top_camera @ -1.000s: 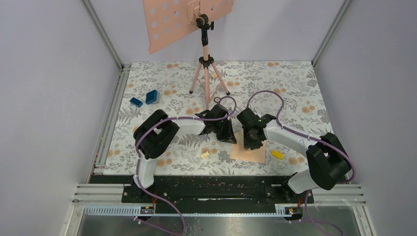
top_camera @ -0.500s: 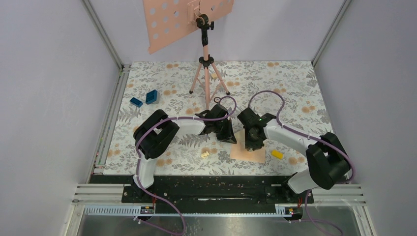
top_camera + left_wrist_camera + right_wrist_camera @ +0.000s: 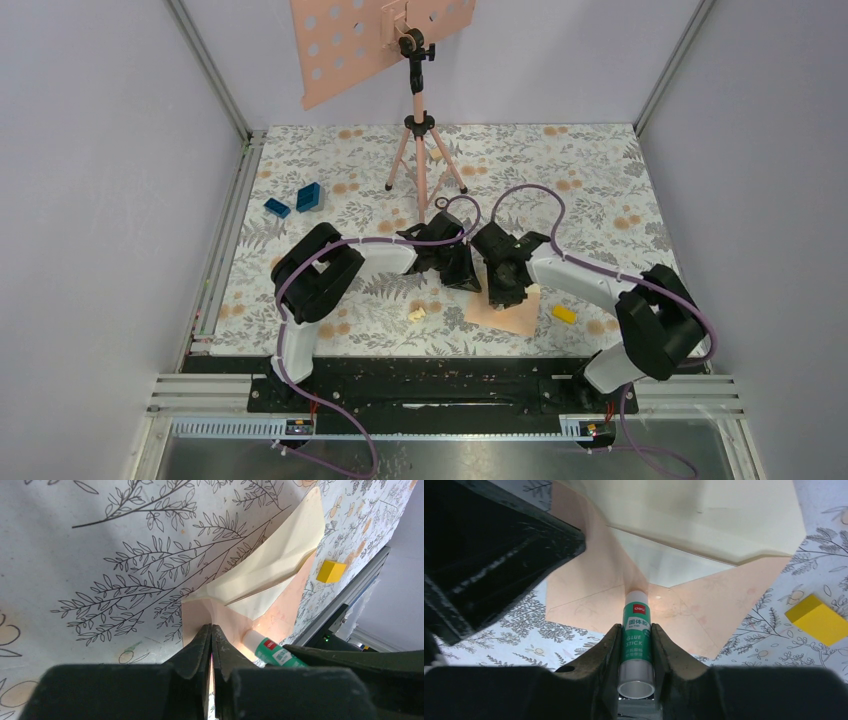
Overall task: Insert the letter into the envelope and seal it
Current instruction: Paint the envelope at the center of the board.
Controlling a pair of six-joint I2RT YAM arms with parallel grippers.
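At the near-table edge, between the two arms, the envelope (image 3: 508, 314) is lying flat on the leaf-printed table (image 3: 330, 200), its peach side flaps spreading open. At the envelope's left corner the left gripper (image 3: 211, 630) is pinching the peach paper, jaws closed flat on it with no gap showing. Over the envelope's middle the right gripper (image 3: 636, 628) is gripping a green glue stick (image 3: 638, 611), jaws narrowed onto its barrel, and the stick's tip is meeting the paper where the flap folds converge. Beyond the tip a cream panel (image 3: 704, 520) is rising off the envelope. I cannot tell whether it is the letter's plain back or a flap's inner face; the letter's speckled face is showing nowhere, so it is probably tucked inside already. A yellow block (image 3: 816, 620) is sitting just right of the envelope, apart from it. The step in hand looks like gluing before sealing. To do it well, the stick should be drawing along the flap edges under light, even pressure, staying off the cream panel, while the left pinch is anchoring the envelope so it is not sliding or creasing. Pressing hard risks dragging the thin paper out of that pinch.
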